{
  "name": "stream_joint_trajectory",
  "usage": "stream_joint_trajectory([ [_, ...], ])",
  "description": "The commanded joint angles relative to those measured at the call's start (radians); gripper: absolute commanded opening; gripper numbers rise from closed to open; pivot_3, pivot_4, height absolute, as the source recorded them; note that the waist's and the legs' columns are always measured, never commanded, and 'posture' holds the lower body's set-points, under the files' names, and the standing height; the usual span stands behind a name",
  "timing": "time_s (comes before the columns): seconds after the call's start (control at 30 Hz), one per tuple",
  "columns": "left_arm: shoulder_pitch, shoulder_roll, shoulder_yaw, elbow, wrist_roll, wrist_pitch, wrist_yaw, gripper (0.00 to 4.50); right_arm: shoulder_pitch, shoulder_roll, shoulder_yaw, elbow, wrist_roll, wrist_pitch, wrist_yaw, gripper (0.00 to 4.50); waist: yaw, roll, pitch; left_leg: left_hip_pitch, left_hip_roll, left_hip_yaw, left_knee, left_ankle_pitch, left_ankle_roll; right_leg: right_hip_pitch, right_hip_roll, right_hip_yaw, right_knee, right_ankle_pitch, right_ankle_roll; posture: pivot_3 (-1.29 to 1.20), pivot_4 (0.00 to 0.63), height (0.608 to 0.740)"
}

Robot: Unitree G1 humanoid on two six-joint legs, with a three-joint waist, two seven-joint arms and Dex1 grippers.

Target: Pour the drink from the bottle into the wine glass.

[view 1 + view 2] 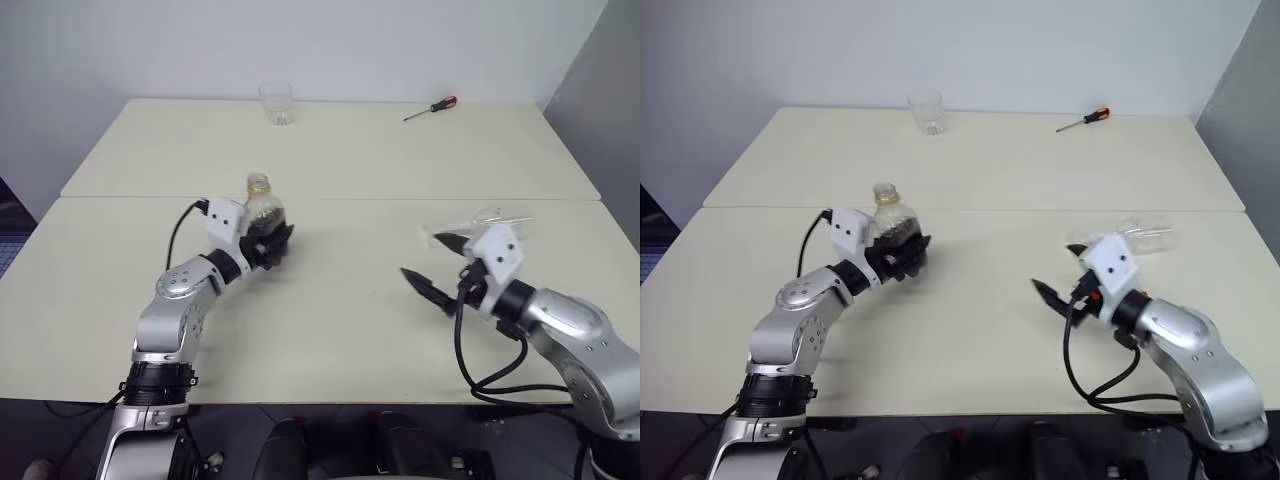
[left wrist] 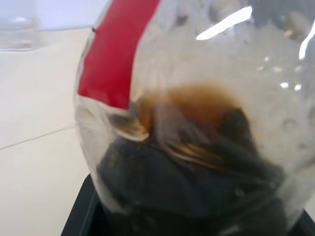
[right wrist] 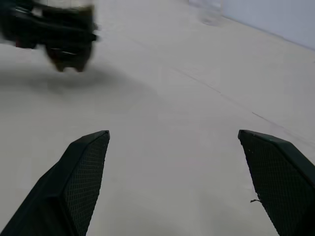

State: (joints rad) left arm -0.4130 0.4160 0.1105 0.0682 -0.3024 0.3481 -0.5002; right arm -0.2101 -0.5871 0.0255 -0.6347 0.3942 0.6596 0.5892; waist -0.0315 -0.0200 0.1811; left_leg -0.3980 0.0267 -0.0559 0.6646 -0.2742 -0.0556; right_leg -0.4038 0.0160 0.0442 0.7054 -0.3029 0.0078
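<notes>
On the cream table (image 1: pixel 330 330), my left gripper (image 1: pixel 268 243) clamps the squat clear bottle (image 1: pixel 263 208) upright; my wide-open right gripper (image 1: pixel 432 265) should next right the toppled clear wine glass (image 1: pixel 497 217).

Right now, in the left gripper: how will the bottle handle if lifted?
Probably light: the drink fills only the lower part of the bottle. Thin clear plastic, so the left gripper may dent it. Neck looks uncapped; tilting likely spills.

My two head eyes look forward and down over the whole table (image 1: pixel 330 330). My left wrist camera presses against the bottle (image 2: pixel 197 123); my right skims low over the table.
</notes>
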Motion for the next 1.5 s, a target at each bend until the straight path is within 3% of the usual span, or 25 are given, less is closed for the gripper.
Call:
stream_joint_trajectory([
  [0.03,-0.061,0.007,0.074,0.069,0.051,-0.102,0.104,2.21,-0.100,0.010,0.087,0.066,-0.018,-0.081,0.084,4.47,0.001,-0.002,0.001,0.000,0.000,0.000,0.000,0.000,0.000,0.000,0.000,0.000,0.000,0.000,0.000,0.00,0.150,0.740],
  [0.33,-0.196,0.073,0.153,0.368,0.110,-0.299,0.191,2.21,-0.247,0.113,0.194,0.187,-0.028,-0.100,0.121,4.47,0.003,-0.003,0.001,-0.002,0.002,-0.002,0.000,0.000,0.000,-0.001,-0.004,-0.003,-0.001,0.001,-0.001,0.00,0.150,0.740],
  [0.6,-0.349,0.136,0.161,0.696,0.132,-0.489,0.160,2.21,-0.302,0.225,0.195,0.270,-0.051,-0.071,0.036,4.47,0.003,-0.004,0.000,-0.002,0.001,-0.001,0.000,0.000,0.000,-0.001,-0.005,-0.005,0.000,0.001,-0.001,0.00,0.150,0.740],
  [0.9,-0.449,0.124,0.154,0.973,0.140,-0.636,0.154,2.21,-0.313,0.300,0.194,0.291,-0.082,-0.058,-0.040,4.47,0.002,-0.004,0.000,-0.002,0.001,-0.001,0.000,0.000,0.000,-0.001,-0.005,-0.005,0.000,0.001,-0.001,0.00,0.150,0.740],
  [1.5,-0.332,0.053,0.177,0.917,0.108,-0.634,0.150,2.21,-0.309,0.301,0.174,0.273,-0.090,-0.030,-0.064,4.47,-0.001,-0.004,0.000,0.000,0.001,-0.001,0.001,0.000,0.000,-0.002,-0.004,-0.005,0.006,0.001,-0.001,0.00,0.150,0.740],
])
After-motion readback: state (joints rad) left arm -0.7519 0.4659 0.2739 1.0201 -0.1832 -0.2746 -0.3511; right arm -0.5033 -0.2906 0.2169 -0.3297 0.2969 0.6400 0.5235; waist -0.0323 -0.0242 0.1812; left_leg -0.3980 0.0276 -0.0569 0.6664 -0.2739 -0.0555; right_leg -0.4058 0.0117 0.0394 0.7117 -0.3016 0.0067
